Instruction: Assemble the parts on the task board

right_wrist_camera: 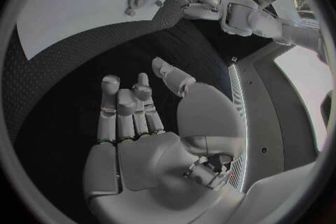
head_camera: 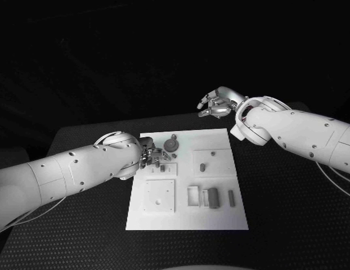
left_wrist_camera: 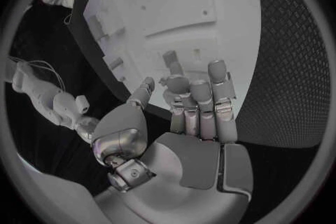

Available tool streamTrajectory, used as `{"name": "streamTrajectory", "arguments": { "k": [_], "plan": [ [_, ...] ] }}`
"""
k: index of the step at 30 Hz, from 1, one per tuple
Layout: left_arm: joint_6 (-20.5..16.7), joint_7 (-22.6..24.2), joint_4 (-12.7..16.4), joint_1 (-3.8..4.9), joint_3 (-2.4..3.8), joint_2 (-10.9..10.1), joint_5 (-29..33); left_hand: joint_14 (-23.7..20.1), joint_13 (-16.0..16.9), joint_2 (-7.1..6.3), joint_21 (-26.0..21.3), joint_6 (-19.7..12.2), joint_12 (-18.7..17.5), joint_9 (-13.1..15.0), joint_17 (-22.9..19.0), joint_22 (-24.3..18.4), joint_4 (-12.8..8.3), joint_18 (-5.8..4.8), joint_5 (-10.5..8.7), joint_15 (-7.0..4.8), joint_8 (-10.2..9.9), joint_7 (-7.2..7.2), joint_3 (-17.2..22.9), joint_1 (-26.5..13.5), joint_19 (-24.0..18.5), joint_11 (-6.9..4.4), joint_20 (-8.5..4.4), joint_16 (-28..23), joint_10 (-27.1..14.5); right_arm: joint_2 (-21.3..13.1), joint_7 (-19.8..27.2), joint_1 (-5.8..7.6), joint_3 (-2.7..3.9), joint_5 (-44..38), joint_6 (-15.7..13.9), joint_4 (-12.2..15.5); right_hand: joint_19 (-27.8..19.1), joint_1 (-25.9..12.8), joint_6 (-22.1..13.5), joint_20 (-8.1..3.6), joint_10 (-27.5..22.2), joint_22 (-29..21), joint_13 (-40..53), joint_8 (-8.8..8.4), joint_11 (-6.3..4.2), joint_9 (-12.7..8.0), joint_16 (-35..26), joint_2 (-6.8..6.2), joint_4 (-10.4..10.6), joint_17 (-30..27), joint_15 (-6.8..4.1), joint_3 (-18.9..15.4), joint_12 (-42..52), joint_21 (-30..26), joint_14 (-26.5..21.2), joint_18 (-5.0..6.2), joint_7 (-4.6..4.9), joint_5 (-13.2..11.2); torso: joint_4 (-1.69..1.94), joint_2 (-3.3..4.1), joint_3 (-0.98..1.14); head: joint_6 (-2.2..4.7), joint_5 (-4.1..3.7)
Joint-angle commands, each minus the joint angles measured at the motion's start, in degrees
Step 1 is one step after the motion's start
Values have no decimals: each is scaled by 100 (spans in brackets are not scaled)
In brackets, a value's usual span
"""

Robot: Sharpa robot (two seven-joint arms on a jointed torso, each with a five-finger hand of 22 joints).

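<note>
While the room behind is just dark, the black textured desk (head_camera: pixel 288 225) carries the white task board (head_camera: pixel 187 216) in the middle. Grey parts (head_camera: pixel 213 197) sit on it: a round one at the far end, some slim blocks nearer. The left hand (head_camera: pixel 149 158) hangs over the board's left edge, fingers (left_wrist_camera: pixel 218 75) apart, holding nothing, a small part just past the fingertips. The right hand (head_camera: pixel 216 104) hovers off the far right corner, fingers (right_wrist_camera: pixel 111 89) loosely spread, empty, well apart from the parts.

Left hand (left_wrist_camera: pixel 189 123), fingers apart, empty, over the task board (left_wrist_camera: pixel 175 5).
</note>
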Motion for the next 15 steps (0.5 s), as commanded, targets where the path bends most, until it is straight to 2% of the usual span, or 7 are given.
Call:
{"name": "streamTrajectory", "arguments": {
  "k": [1,2,5,9,11,13,15],
  "plan": [
    [176,-2,160,36,119,-110,418,-77,-8,61,-44,-136,-23,-34,-15,92,-49,40,-9,0,-67,47,-10,73,-49,48,5,-26,-60,-35,25,-4,3,-1,64,-8,9,7,72,42,-56,50,-8,-23,2,10,11,53,-4,-10,-23,-31,22,-37,-3,69,126,-11,6,-4,-8,53,-2],
    [192,-4,199,82,164,-143,444,-93,-7,88,-54,-191,-26,-49,-18,93,-66,36,-10,-2,-100,69,3,139,-62,67,5,-29,-75,-43,23,-4,3,-1,59,-13,9,6,72,42,-56,50,-8,-23,2,10,11,52,-4,-10,-22,-32,22,-37,-3,69,126,-11,10,-5,-7,65,1],
    [176,-5,266,278,181,-253,761,-195,-41,178,-121,-363,-87,-110,-55,88,-60,-2,25,19,-217,151,43,406,-153,147,29,-86,-180,-45,26,-4,2,1,53,-67,9,4,71,42,-57,50,-9,-24,3,10,11,50,-3,-10,-22,-33,22,-38,-3,69,127,-12,7,-2,-11,107,22],
    [175,47,232,540,186,-396,959,-549,-252,200,-405,-741,-455,-174,-236,11,-64,-84,132,208,-396,341,87,817,-542,338,149,-396,-552,-43,33,-4,2,8,43,-113,8,-1,68,43,-57,50,-12,-27,4,9,10,44,-1,-12,-22,-37,23,-39,-4,69,128,-12,4,-5,-5,145,42],
    [162,79,169,618,185,-432,1004,-709,-398,152,-577,-876,-703,-175,-355,-66,-62,-84,140,319,-432,414,92,1022,-722,418,251,-606,-720,-38,35,-4,2,14,43,-135,8,-3,66,44,-58,50,-13,-27,4,9,10,42,0,-12,-21,-38,23,-39,-5,69,128,-12,1,-2,-2,160,51],
    [106,152,29,683,183,-432,970,-920,-637,118,-860,-1021,-1102,-142,-535,-224,-49,-84,131,536,-408,519,48,1170,-968,510,449,-941,-907,-37,36,-4,2,17,46,-154,8,-5,65,44,-58,50,-13,-28,4,9,9,41,1,-13,-21,-38,23,-39,-5,69,129,-12,2,-3,-4,180,51],
    [55,187,-149,698,183,-404,837,-1063,-873,88,-1135,-1204,-1510,-118,-699,-405,-46,-82,133,702,-379,590,20,1328,-1126,620,605,-1264,-1032,-35,37,-4,2,21,46,-169,7,-6,64,44,-58,50,-14,-29,5,9,9,41,2,-13,-21,-39,23,-40,-5,69,129,-12,2,-2,-1,202,52]
  ]
}}
